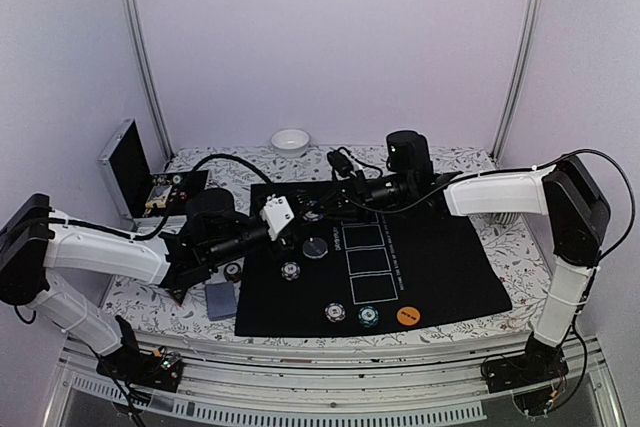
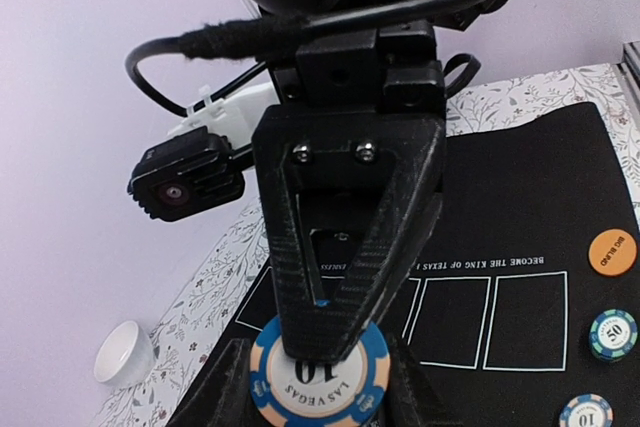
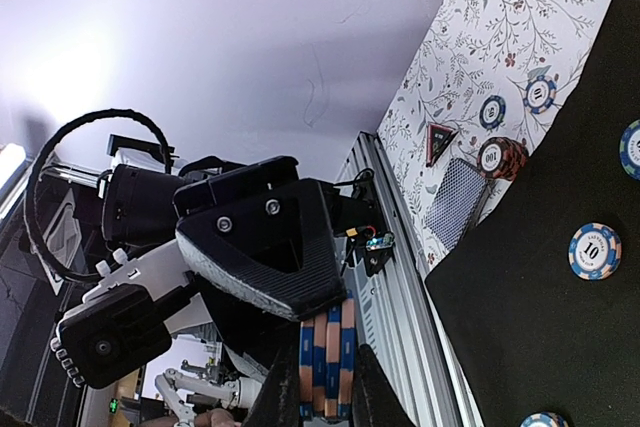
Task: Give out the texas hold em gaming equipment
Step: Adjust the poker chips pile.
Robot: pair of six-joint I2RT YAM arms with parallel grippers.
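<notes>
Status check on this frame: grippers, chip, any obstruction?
Right gripper clamped on blue 10 chip, mid-air. Left gripper flanks its rim, contact unclear. Nothing between them; black mat below.

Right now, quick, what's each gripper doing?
Left gripper: fingers flank the blue 10 chip; grip cannot be told.
Right gripper: closed on the same chip.

"10 LAS VEGAS" on held chip, "BECOME THE KING OF TEXAS" upside down on mat, "BIG BLIND" on orange disc, "50" on green chip, "10" on blue chip, all on mat
</notes>
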